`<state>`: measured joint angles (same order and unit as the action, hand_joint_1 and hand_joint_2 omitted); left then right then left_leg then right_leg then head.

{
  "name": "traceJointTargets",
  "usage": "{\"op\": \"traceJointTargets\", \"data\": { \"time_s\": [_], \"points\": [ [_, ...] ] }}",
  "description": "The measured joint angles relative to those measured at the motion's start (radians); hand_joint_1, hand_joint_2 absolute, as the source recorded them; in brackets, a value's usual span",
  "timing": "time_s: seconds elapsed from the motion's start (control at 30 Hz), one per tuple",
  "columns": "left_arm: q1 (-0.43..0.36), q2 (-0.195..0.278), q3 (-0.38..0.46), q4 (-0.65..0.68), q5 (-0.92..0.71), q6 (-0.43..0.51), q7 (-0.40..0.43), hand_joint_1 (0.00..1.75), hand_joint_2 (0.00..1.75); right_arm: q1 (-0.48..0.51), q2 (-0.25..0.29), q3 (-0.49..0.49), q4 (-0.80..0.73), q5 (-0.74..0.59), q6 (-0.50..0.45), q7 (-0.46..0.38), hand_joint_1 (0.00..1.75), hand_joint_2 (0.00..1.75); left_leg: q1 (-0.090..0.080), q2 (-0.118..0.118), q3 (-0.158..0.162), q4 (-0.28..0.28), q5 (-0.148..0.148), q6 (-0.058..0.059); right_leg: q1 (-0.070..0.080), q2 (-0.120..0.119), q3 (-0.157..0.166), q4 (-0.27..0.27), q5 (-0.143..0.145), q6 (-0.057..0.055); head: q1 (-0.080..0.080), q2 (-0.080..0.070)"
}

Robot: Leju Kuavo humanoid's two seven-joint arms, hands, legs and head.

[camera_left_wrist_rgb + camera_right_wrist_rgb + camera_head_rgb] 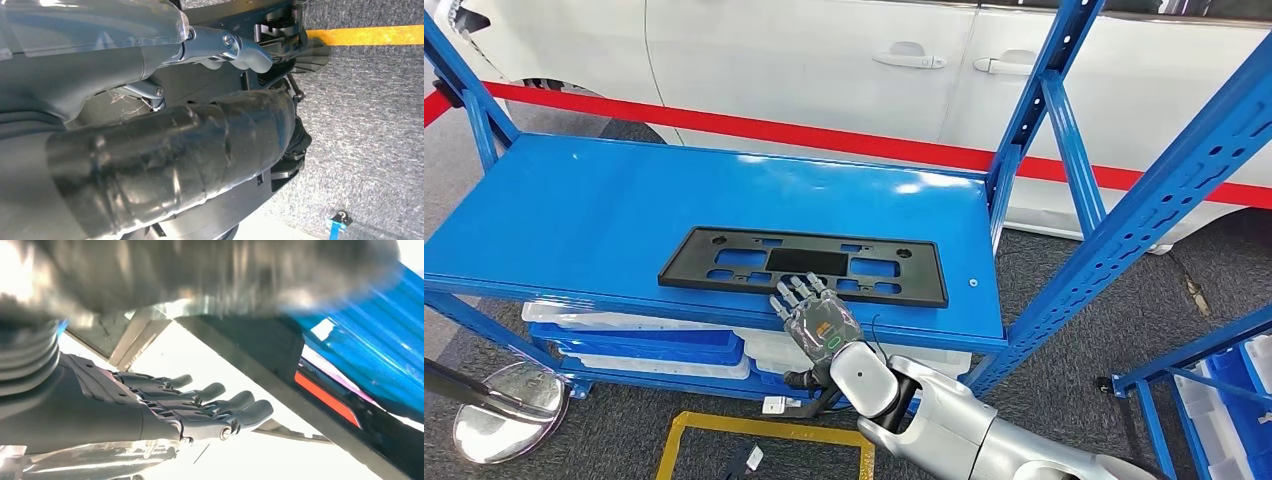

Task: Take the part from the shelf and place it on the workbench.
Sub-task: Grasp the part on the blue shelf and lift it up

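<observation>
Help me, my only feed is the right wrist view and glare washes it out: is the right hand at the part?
Observer: Yes. In the head view the right hand has its fingertips at the near edge of the black part, straight, not closed around it.
Operator: Where does the part lie?
Observer: Flat on the top blue shelf, near its front edge.
Operator: What's beyond the shelf?
Observer: A white car, behind a red strip.

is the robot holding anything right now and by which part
Nothing is held. The right hand reaches with fingers spread over the near edge of the black plate frame on the blue shelf, not gripping it.
</observation>
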<state>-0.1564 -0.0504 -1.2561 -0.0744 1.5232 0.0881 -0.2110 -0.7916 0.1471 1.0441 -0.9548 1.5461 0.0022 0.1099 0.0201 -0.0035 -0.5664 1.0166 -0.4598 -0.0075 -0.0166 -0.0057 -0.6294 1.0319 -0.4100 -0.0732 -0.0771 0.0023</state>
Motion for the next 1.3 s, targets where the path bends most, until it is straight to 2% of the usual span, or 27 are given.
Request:
{"op": "traceJointTargets", "data": {
  "time_s": [0.17,0.27,0.3,0.33,0.4,0.47,0.67,0.8,1.3],
  "points": [
    [-0.001,0.0,-0.003,0.0,0.0,0.0,0.002,0.0,0.0,0.0,0.004,0.0,0.008,0.005,0.002,0.0,0.0,1.75,-0.003,0.0,-0.001,0.0,-0.001,0.004,-0.002,0.0,0.0,-0.002,0.002,0.01,0.0,0.0],
    [-0.001,0.0,-0.004,0.0,0.0,0.0,0.002,0.0,0.0,0.0,0.004,0.0,0.009,0.005,0.002,0.0,0.0,1.75,-0.003,0.0,-0.001,0.001,-0.002,0.005,-0.003,0.0,0.0,-0.002,0.002,0.011,0.0,0.0],
    [-0.001,0.0,-0.004,0.0,0.0,0.0,0.002,0.0,0.0,0.0,0.004,0.0,0.009,0.005,0.002,0.0,0.0,1.75,-0.003,0.0,-0.001,0.001,-0.002,0.005,-0.003,0.0,0.0,-0.002,0.002,0.016,0.0,0.0],
    [-0.001,0.0,-0.004,0.0,0.0,0.0,0.002,0.0,0.0,0.0,0.005,0.0,0.011,0.005,0.002,0.0,0.0,1.75,-0.004,0.0,-0.001,0.001,-0.002,0.005,-0.004,0.0,0.0,-0.003,0.002,0.024,0.0,0.0],
    [-0.002,0.0,-0.006,0.0,0.0,0.0,0.002,0.0,0.0,-0.002,0.011,0.0,0.029,0.006,0.013,0.005,0.0,1.75,-0.005,0.0,-0.002,0.001,-0.002,0.006,-0.008,0.0,-0.001,-0.005,0.0,0.058,0.0,0.0],
    [-0.004,0.0,-0.012,0.0,0.0,0.0,0.004,0.0,0.0,-0.01,0.026,-0.002,0.068,0.009,0.024,0.018,0.0,1.75,-0.006,0.001,-0.002,-0.001,-0.002,0.006,-0.008,0.0,-0.002,-0.005,-0.001,0.078,0.0,0.0],
    [-0.007,-0.003,-0.018,0.0,0.0,-0.001,0.01,0.0,0.0,-0.034,0.04,-0.031,0.157,0.011,0.015,0.033,0.0,1.75,-0.006,0.0,0.0,-0.005,-0.001,0.005,-0.006,-0.001,-0.004,-0.003,-0.002,0.078,0.0,0.0],
    [-0.01,-0.007,-0.018,0.0,0.0,0.003,0.024,0.0,0.0,-0.045,0.041,-0.052,0.202,0.014,0.011,0.037,0.0,0.0,-0.006,0.0,0.0,-0.007,0.001,0.003,-0.006,-0.001,-0.004,-0.002,-0.002,0.078,0.0,0.0],
    [-0.007,-0.017,-0.018,0.0,0.0,0.014,0.032,0.0,0.0,-0.067,0.069,-0.07,0.203,0.026,0.024,0.015,0.0,0.0,-0.004,0.002,0.0,-0.007,0.001,0.002,-0.005,0.0,-0.006,0.0,-0.002,0.077,0.0,0.0]
  ]
}}
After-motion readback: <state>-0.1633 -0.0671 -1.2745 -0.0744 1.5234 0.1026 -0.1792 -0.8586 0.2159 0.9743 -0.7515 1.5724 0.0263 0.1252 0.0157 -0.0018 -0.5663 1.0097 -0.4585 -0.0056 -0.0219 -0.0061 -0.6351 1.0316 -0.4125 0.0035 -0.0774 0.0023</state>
